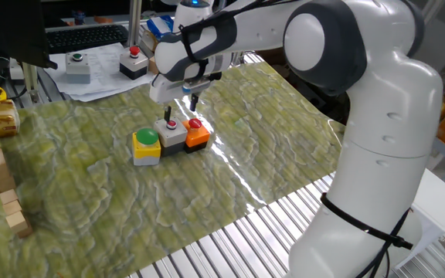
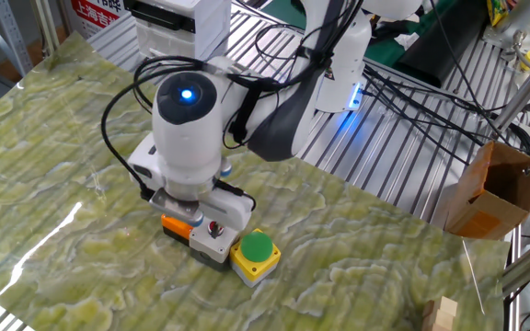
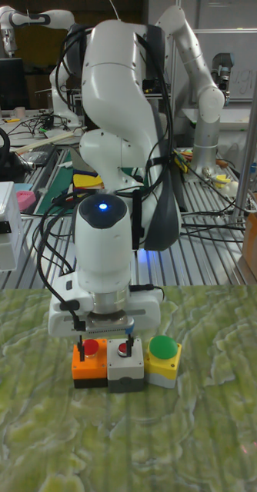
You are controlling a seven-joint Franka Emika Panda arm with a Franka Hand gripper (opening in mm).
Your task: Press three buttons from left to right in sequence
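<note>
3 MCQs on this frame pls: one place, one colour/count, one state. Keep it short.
1. Which box is the gripper over?
A. yellow box
B. grey box in the row of three
C. black box at the back

2. What colour is the cap on the yellow box?
A. green
B. red
C. blue

3. How do the fingers stand?
A. shut on the orange box
B. touching each other
C. apart, with a gap between them

Key: 1 B, the gripper hangs low over the middle grey box, one finger by its small red cap. 2 A, the one fixed view shows a green cap on the yellow box, while the orange box has a red one. 3 C, the tall fixed view shows two separate fingertips, one over the orange box and one over the grey box.
</note>
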